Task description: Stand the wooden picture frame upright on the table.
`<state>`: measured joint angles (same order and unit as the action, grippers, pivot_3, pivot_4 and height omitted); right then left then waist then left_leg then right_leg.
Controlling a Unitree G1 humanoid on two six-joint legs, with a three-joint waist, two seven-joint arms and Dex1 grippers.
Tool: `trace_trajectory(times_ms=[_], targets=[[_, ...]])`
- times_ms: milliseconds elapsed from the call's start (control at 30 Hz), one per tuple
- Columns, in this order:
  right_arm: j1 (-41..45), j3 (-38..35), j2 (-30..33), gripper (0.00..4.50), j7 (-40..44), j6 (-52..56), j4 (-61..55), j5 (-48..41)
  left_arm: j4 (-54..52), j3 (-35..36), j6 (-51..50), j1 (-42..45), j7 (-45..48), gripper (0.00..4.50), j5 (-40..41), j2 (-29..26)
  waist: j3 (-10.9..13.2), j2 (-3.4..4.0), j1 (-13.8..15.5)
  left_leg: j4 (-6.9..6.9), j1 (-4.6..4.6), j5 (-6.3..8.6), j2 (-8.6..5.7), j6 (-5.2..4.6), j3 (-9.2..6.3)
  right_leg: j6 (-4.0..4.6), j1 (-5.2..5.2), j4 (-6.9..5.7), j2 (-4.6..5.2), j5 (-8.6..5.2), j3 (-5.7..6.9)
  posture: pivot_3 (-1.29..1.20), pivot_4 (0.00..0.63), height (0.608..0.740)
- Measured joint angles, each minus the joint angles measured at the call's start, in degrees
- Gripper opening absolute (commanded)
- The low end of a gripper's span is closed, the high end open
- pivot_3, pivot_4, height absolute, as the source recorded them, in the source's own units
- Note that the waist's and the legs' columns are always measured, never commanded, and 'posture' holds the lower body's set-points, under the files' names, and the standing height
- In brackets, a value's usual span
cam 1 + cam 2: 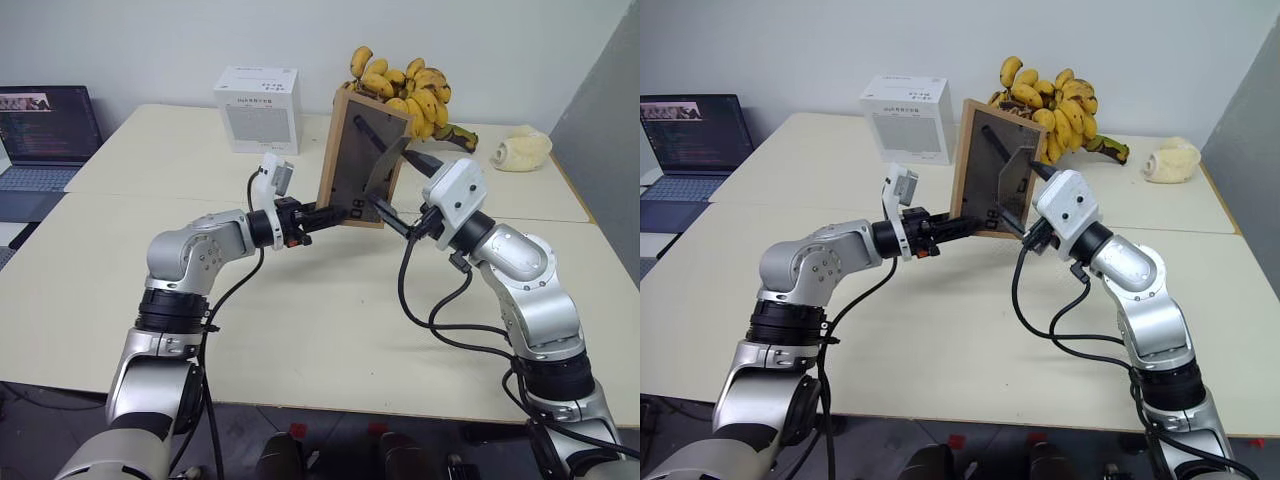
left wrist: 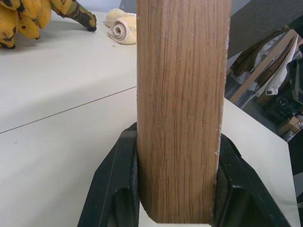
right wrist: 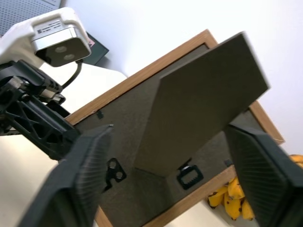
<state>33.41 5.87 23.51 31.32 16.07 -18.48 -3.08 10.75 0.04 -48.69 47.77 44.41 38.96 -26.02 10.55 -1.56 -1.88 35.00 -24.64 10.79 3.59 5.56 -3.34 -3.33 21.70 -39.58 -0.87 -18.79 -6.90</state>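
Both arms are built of silver-grey metal segments joined by black collars, with loose black cables looping beside each forearm. A white camera housing sits on each wrist, left of centre and right of centre. The left gripper (image 1: 325,212) and right gripper (image 1: 392,218) each carry two black fingers with ribbed pads.

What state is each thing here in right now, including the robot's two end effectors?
Wooden picture frame: held upright, back panel toward the robot, stand swung out.
Left end effector: shut on the frame's edge.
Right end effector: open, fingers either side of the stand.
Laptop: lid open, screen lit.
White box: standing, closed.
Bananas: in a bunch behind the frame.
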Motion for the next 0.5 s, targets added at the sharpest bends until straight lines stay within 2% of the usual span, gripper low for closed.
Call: trace_trajectory(times_ms=[200, 367, 500], targets=[[-1.38, 1.89, 8.3, 4.25, 4.06, -6.45, 3.28, 4.78, -2.36, 0.65, -2.09, -0.03, -0.04, 1.3, 0.23, -0.15, 0.0, 0.0, 0.01, 0.01, -0.02, 0.0, -0.01, 0.0, -0.01, 0.0, 0.0, 0.03, 0.0, 0.0, 0.01, 0.0, 0.15, 0.74], [-6.97, 3.49, 19.5, 4.25, 7.24, -26.75, 14.79, 12.17, -6.18, 2.71, -9.29, -1.74, -0.25, 1.3, 2.57, -3.28, 0.0, -0.01, -0.04, 0.02, -0.05, 0.01, -0.02, -0.01, 0.03, 0.0, 0.03, 0.05, 0.02, 0.0, -0.03, 0.0, 0.15, 0.74], [-4.93, 5.14, 23.48, 4.25, 0.48, -45.27, 27.33, 22.29, -9.6, 5.27, -17.96, -3.4, -2.15, 1.3, 6.49, -4.9, 0.01, 0.01, -0.57, 0.11, -0.03, 0.0, -0.01, -0.01, 0.05, -0.01, 0.06, -0.12, 0.01, 0.0, -0.07, 0.0, 0.15, 0.74]])
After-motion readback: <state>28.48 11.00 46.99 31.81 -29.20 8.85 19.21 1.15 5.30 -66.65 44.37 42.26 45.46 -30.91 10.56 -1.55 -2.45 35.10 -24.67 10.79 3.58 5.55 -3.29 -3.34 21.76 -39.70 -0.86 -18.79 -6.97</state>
